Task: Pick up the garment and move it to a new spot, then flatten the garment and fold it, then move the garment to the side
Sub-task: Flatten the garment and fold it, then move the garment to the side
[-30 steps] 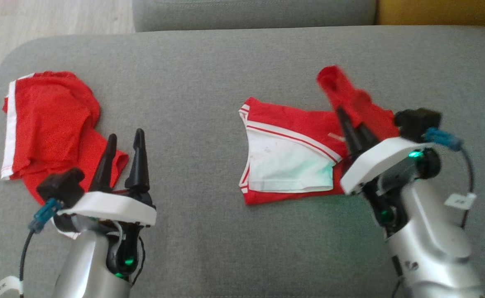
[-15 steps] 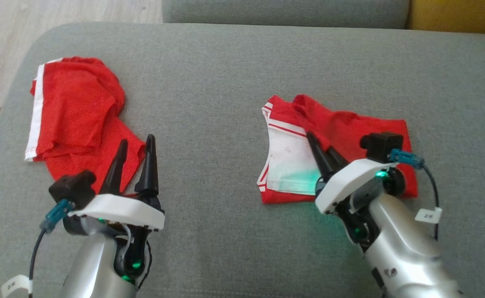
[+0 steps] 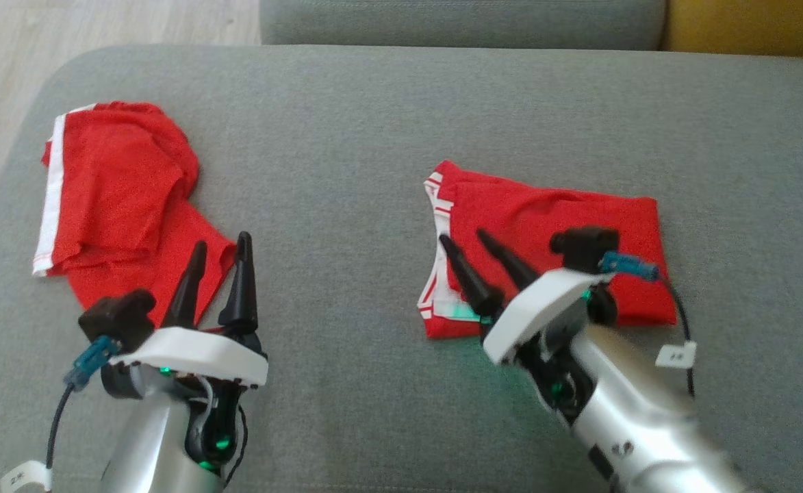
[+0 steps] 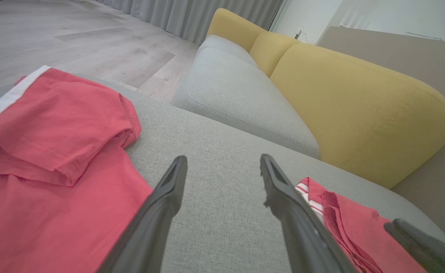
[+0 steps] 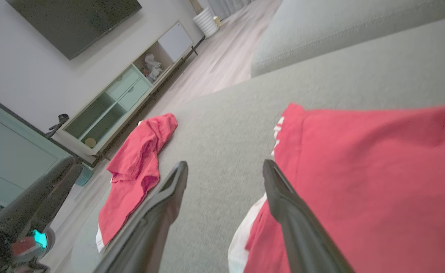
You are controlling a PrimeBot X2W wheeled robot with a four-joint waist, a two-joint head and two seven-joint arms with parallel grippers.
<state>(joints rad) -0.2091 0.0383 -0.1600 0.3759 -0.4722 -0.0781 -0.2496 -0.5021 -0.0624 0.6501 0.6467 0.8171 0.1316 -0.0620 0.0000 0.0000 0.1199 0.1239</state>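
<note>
Head view: the right end effector [image 3: 464, 237] is seen open and empty over the folded garment [image 3: 579, 209]; the left end effector [image 3: 222, 241] is likewise open and empty.

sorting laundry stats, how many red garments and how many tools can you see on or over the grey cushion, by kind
red garments: 2 (folded red garment, rumpled red garment)
tools: 2 (left tool, right tool)
total: 4
</note>
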